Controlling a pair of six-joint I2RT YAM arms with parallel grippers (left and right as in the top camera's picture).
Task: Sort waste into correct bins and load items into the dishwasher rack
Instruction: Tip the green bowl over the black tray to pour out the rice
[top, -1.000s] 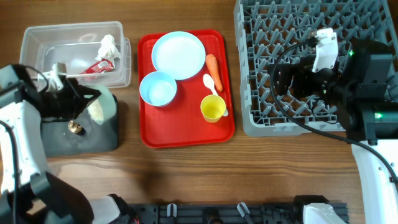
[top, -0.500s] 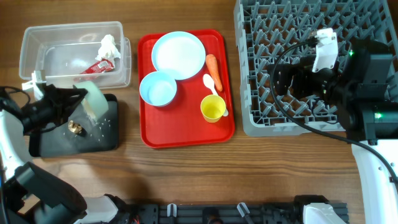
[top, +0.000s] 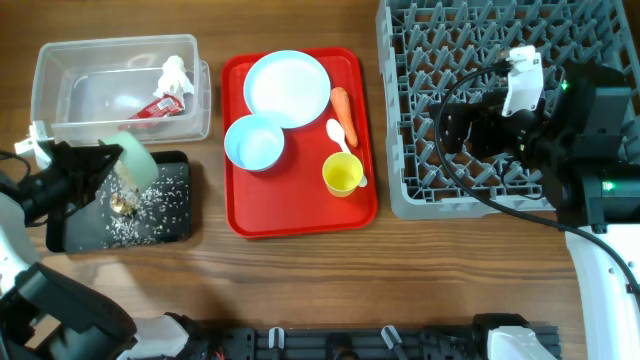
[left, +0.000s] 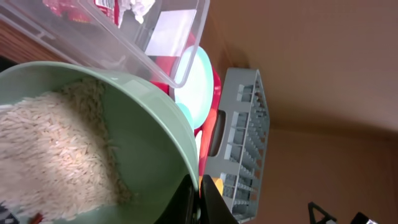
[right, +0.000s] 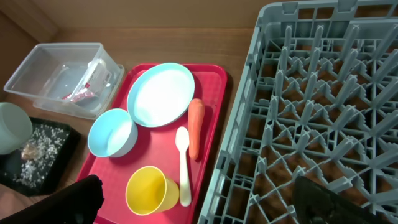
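more rice (top: 150, 205) on black tray (top: 75, 238), left gripper (top: 108, 160) clamped on tilted green bowl (top: 135, 160) above, right gripper (right: 208, 199) gaping

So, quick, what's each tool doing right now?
Left tool: closed on the pale green bowl at its rim.
Right tool: open, holding nothing.

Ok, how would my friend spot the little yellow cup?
Seen from overhead, find the flat red serving tray, left of the big grey plastic rack. The small round yellow cup stands in the tray's lower right corner beside the white plastic spoon; unlike the pale blue plate and bowl, it is yellow.
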